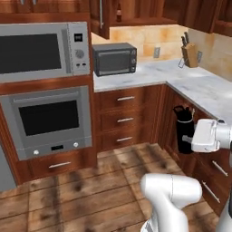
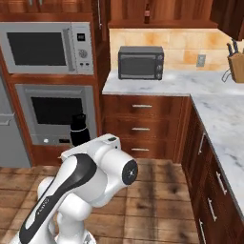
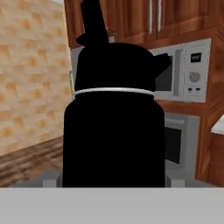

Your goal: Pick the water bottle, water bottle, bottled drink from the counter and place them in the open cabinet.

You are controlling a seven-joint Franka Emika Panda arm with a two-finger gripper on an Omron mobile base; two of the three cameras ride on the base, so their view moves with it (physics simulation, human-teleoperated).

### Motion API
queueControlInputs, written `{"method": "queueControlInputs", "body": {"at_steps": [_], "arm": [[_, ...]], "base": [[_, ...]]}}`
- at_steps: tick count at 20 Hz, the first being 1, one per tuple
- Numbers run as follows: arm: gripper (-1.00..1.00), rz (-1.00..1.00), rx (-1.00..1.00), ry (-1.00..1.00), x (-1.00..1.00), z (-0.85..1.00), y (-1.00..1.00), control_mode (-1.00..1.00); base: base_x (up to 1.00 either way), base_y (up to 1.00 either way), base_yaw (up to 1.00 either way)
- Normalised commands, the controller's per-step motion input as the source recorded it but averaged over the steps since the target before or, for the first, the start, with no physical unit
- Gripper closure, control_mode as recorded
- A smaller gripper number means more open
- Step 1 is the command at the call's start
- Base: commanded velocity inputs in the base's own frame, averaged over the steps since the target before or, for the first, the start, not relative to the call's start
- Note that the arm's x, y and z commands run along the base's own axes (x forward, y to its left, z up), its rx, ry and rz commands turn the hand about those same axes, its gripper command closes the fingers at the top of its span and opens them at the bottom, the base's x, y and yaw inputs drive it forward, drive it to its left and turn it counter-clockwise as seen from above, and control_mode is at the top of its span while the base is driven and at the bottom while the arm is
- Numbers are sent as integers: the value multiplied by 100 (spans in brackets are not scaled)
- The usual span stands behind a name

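Note:
A matte black water bottle point(image 1: 184, 127) with a looped sport cap hangs upright in the air in front of the corner drawers. My gripper point(image 1: 187, 137) is shut on its lower body from the right. In the hand view the water bottle point(image 3: 113, 131) stands close up between my fingers. Its cap point(image 2: 78, 125) pokes up behind my white arm in the right base view. The marble counter point(image 1: 199, 84) runs along the back and right. Above it the wooden cabinet point(image 2: 157, 21) stands open, its door point(image 1: 102, 18) swung out. A small brown bottled drink point(image 2: 147, 13) stands on its shelf.
A dark toaster oven point(image 1: 114, 59) sits on the counter under the cabinet. A knife block point(image 1: 190, 55) stands in the back corner. A microwave point(image 1: 43, 50) and wall oven point(image 1: 47, 120) fill the left wall. Wooden floor point(image 1: 90, 190) lies below.

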Motion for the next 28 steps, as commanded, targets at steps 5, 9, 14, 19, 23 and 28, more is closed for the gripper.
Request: {"method": "queueControlInputs", "body": {"at_steps": [5, 9, 14, 19, 23, 28], "arm": [[100, 0, 0, 0, 0, 0, 0, 100], [100, 0, 0, 0, 0, 0, 0, 100], [100, 0, 0, 0, 0, 0, 0, 100], [100, 0, 0, 0, 0, 0, 0, 100], [100, 0, 0, 0, 0, 0, 0, 100], [100, 0, 0, 0, 0, 0, 0, 100]], "base": [[81, -1, -2], [92, -3, 0], [93, -3, 0], [90, -17, 2], [50, -50, 12], [38, -56, 9]]}}
